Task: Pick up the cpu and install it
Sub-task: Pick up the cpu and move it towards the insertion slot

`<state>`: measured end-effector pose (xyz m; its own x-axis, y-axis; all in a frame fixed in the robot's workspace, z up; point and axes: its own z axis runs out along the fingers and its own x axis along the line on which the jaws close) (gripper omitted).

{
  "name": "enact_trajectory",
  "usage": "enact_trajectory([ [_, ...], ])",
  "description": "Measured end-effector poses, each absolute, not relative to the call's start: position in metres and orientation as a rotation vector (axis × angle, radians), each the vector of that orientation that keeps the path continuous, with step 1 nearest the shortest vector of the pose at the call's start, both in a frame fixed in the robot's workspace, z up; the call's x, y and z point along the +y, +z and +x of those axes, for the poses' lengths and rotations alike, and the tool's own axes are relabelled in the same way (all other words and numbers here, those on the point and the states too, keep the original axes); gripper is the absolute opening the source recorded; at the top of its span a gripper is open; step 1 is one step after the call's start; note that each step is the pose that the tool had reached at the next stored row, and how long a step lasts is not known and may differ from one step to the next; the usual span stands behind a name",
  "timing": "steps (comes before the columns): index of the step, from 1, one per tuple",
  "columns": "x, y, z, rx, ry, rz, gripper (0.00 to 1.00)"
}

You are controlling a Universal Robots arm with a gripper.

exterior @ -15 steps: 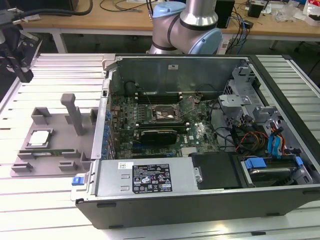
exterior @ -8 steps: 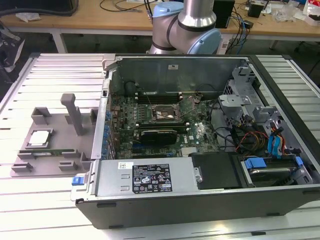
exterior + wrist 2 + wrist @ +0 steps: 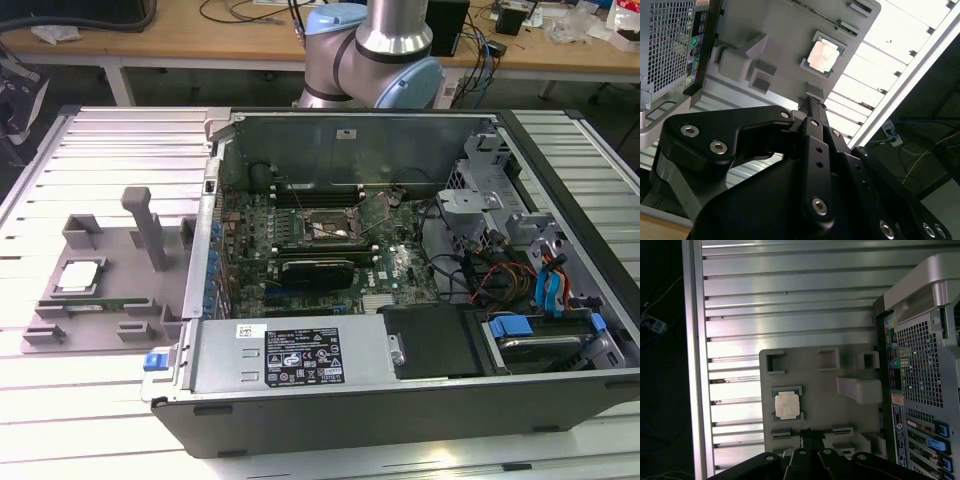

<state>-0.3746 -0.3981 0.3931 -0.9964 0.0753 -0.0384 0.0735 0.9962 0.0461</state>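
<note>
An open computer case (image 3: 300, 365) lies on its side on a slatted metal table (image 3: 100, 140). At twelve o'clock in the exterior view, behind the case, stands the silver and pale blue robot arm (image 3: 375, 50).

The cpu (image 3: 78, 277) – a small square chip with a shiny metal top – lies flat in a shallow recess of a grey plastic tray (image 3: 120, 245). The tray sits at nine o'clock in the exterior view, on the exterior view's left, just beside the case. The chip is at about seven o'clock from the tray's tall upright post (image 3: 148, 225).

Inside the case, the green circuit board has a square socket (image 3: 325, 228) near its middle, with a long black card (image 3: 318, 270) at six o'clock from it.

In both wrist views the black gripper (image 3: 811, 432) (image 3: 810, 99) hovers over the tray's edge – its two fingers closed together, holding nothing. The chip (image 3: 787, 405) (image 3: 823, 54) lies well below the fingertips, untouched.
</note>
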Motion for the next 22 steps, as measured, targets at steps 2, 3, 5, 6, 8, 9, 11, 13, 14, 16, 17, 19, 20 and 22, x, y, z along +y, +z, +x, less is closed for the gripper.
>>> enact_trajectory([
  [2, -0.3980, 0.3930, -0.3746, 3.099, 0.069, 0.116, 0.11],
  [3, -0.3980, 0.3930, -0.3746, 3.099, 0.069, 0.115, 0.11],
  [5, -0.3980, 0.3930, -0.3746, 3.099, 0.069, 0.115, 0.11],
  [6, -0.3980, 0.3930, -0.3746, 3.099, 0.069, 0.115, 0.11],
  [8, -0.3979, 0.3930, -0.3746, 3.099, 0.069, 0.115, 0.29],
  [9, -0.3979, 0.3930, -0.3746, 3.099, 0.069, 0.115, 0.42],
  [11, -0.3979, 0.3930, -0.3746, 3.099, 0.069, 0.115, 0.54],
  [13, -0.3978, 0.3930, -0.3746, 3.099, 0.069, 0.115, 0.66],
  [14, -0.3978, 0.3930, -0.3746, 3.099, 0.069, 0.115, 0.66],
  [16, -0.3978, 0.3921, -0.3746, 3.098, 0.069, 0.115, 0.66],
  [17, -0.3978, 0.3915, -0.3746, 3.099, 0.069, 0.115, 0.66],
  [19, -0.3978, 0.3888, -0.3746, 3.099, 0.069, 0.115, 0.66],
  [20, -0.3978, 0.3873, -0.3746, 3.099, 0.069, 0.116, 0.66],
  [22, -0.3978, 0.3845, -0.3746, 3.099, 0.069, 0.115, 0.66],
])
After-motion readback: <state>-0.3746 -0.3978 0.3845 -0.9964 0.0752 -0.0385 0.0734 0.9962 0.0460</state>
